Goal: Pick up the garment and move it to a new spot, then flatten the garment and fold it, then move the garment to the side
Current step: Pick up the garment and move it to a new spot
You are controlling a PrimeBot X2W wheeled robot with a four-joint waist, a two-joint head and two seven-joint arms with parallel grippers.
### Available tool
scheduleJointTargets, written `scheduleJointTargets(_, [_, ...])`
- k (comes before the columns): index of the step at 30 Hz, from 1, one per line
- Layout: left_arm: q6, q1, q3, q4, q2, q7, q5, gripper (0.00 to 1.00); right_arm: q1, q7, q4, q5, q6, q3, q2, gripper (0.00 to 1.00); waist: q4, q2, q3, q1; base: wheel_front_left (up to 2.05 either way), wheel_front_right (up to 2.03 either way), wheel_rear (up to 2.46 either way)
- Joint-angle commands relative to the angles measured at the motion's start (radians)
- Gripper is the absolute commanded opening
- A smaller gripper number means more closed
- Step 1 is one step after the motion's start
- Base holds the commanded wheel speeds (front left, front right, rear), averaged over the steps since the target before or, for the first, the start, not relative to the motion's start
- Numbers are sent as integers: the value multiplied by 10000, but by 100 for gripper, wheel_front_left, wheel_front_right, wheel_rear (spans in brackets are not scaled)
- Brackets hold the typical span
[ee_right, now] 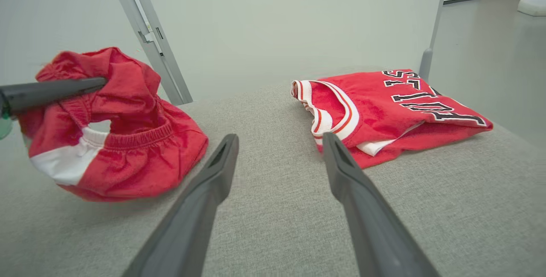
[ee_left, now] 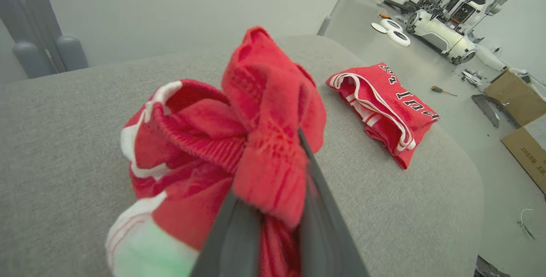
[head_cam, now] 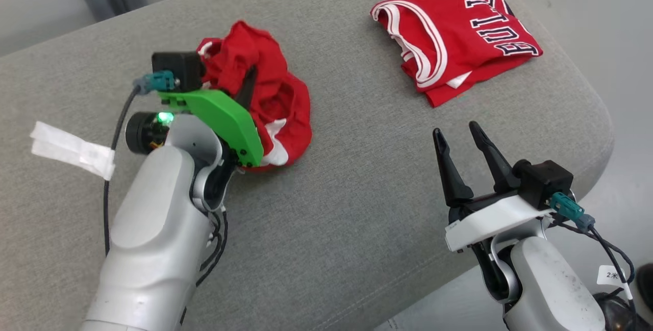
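Fingers [ee_left: 320, 221] of my left end effector [ee_left: 277, 170] are clamped on the crumpled red shorts [head_cam: 275, 101], bunched over the left of the grey cushion [head_cam: 357, 193]. My right end effector [head_cam: 461, 134] is spread and empty, with a folded red jersey [head_cam: 454, 35] beyond it at the far right

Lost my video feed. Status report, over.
Left gripper shut on bunched red garment. Right gripper open, empty. Folded Bulls jersey lies apart to the right, not in the way.

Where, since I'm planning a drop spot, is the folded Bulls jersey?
Head view: the Bulls jersey lies far right on the cushion, apart from the left gripper's shorts.
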State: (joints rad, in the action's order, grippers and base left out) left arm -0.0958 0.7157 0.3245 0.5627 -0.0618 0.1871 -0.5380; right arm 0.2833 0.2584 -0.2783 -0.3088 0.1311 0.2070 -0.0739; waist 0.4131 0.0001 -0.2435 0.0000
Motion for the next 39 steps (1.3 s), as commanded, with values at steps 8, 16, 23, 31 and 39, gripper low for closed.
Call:
scheduleJointTargets(8, [186,-150,343,1527,-18,-1391,426,100,-174,70,52,140,-6,-349,3,100,-398,-1,-165,0,0,0,0])
scheduleJointTargets(16, [400,-1068,166,532,73,-3731,120,100,-470,64,349,337,-6,-1155,-272,100,-1669,-1,538,0,0,0,0])
scheduleJointTargets(23, [421,-2370,-101,-638,-364,-4515,715,100,-847,-100,665,470,-6,-1666,-511,100,-2584,-1,871,0,0,0,0])
scheduleJointTargets(31, [258,-4381,-1686,-2570,-339,-4519,1622,100,-1287,-319,678,485,-6,-1824,-576,100,-3173,-1,1239,0,0,0,0])
scheduleJointTargets(39, [-111,-5932,-2491,-2911,-208,-4521,2259,100,-1682,-368,398,423,-6,-1796,-329,100,-3441,-1,1635,0,0,0,0])
